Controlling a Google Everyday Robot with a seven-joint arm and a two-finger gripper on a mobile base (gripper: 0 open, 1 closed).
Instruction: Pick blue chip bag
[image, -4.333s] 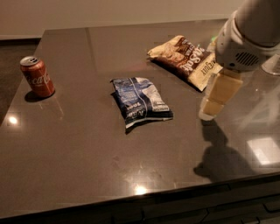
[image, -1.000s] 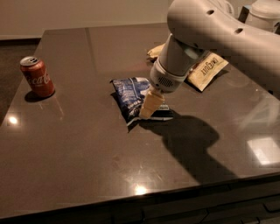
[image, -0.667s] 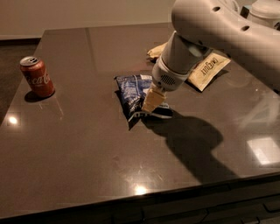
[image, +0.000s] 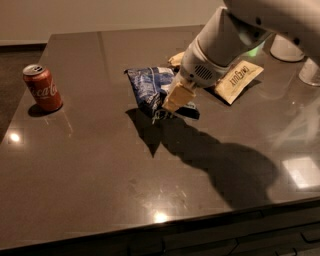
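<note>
One gripper (image: 178, 99) on blue chip bag (image: 147, 85).

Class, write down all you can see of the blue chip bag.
The blue chip bag is a crinkled, shiny dark-blue foil pouch with white and light-blue print. It appears to be held just above the dark table, and the gripper sits on its near right end, covering part of it.

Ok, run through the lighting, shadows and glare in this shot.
Camera view: dim, warm light. The gripper, at the blue chip bag, and its arm throw a broad dark shadow across the table toward the front right. Camera view: small glare spots near the front edge and near the red can, plus a pale reflected patch at the right.
</note>
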